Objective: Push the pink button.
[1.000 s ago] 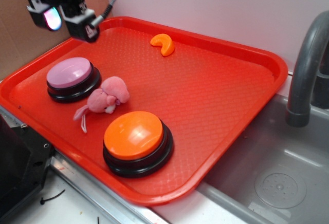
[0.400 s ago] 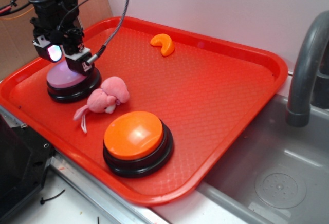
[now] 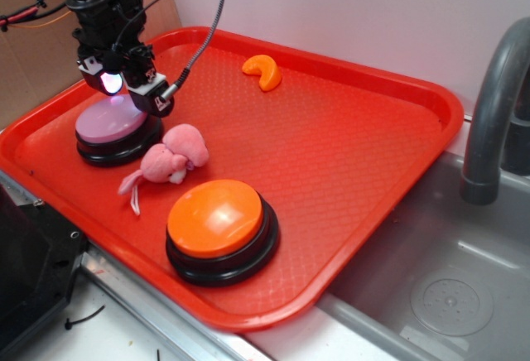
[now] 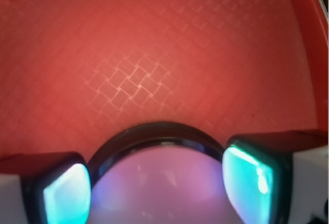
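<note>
The red tray (image 3: 373, 154) holds the pink button (image 3: 112, 125) at its left end, a plush toy (image 3: 170, 161), an orange button (image 3: 219, 227) and an orange wedge (image 3: 263, 71). The pincer (image 3: 128, 88), fingers spread, hovers over the pink button. No readable writing.

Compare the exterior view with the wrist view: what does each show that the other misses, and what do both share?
Only the exterior view shows the orange button, the pink plush toy, the grey faucet, the sink and the gripper above the pink button. Only the wrist view shows both glowing fingertips spread wide on either side of the dome. Both share the pink button, the red tray and the orange slice.
</note>
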`<action>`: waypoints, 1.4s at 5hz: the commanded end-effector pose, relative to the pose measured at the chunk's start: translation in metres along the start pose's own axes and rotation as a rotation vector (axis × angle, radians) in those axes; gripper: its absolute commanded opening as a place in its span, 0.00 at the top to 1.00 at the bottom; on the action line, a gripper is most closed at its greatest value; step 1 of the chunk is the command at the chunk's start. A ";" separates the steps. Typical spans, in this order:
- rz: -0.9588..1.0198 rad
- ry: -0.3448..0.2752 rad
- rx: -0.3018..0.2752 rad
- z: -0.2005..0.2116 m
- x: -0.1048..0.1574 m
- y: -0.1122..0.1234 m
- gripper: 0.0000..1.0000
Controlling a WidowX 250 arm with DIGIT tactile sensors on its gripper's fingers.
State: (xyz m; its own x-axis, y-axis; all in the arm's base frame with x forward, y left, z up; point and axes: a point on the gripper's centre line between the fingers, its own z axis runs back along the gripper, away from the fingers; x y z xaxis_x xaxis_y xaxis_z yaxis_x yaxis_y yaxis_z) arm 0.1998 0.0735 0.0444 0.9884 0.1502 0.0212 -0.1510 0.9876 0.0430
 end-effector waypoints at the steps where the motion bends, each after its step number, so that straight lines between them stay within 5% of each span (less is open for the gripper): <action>1: 0.012 -0.020 0.007 0.041 -0.006 0.003 0.00; 2: 0.024 -0.001 0.061 0.056 -0.004 0.004 0.00; 7: 0.051 -0.042 0.035 0.101 -0.013 0.008 0.00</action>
State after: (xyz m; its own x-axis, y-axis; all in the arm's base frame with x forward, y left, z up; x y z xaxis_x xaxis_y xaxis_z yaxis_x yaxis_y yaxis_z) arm 0.1787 0.0701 0.1327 0.9804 0.1967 0.0049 -0.1966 0.9782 0.0671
